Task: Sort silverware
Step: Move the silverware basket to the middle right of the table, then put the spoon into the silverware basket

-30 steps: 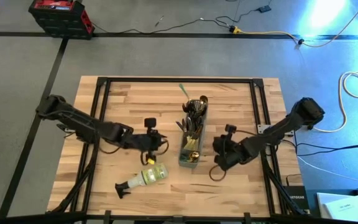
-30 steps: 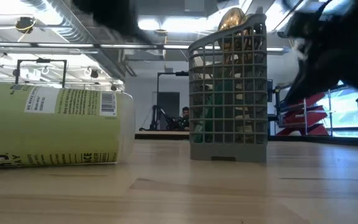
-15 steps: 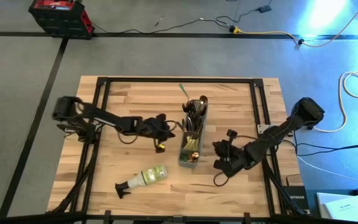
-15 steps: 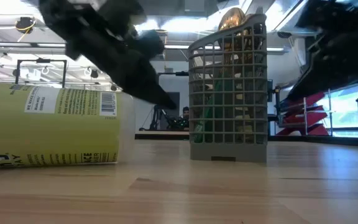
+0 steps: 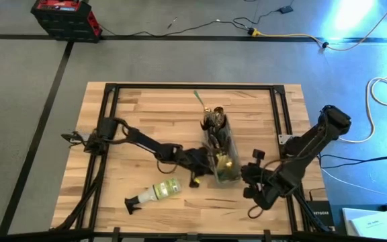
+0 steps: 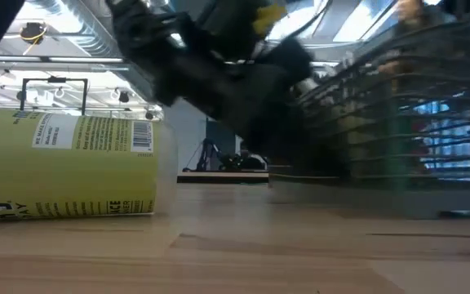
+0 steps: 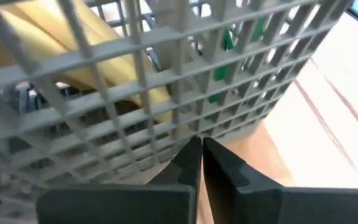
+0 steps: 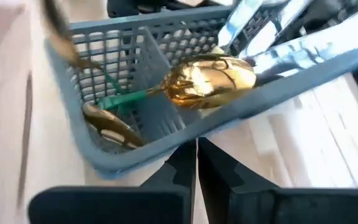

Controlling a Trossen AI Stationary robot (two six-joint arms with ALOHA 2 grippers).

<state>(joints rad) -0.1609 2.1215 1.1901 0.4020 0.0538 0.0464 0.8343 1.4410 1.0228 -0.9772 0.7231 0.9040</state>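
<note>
Both end effectors (left (image 5: pixel 203 169), right (image 5: pixel 247 180)) closed, arms reaching inward.

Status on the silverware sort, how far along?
Nothing sorted yet. The silverware is all inside the mesh caddy, which is tipping over. Left gripper pushes its side, jaws shut; right gripper waits beside it, holding nothing. Left: empty it, sort every piece.

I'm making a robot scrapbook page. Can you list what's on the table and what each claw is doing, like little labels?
caddy: grey mesh, tipping, silverware inside
left gripper: shut, pressed against caddy wall
right gripper: shut, beside caddy's near end
spoon: gold, at caddy's open mouth
spray bottle: lying on its side
table: wood
</note>
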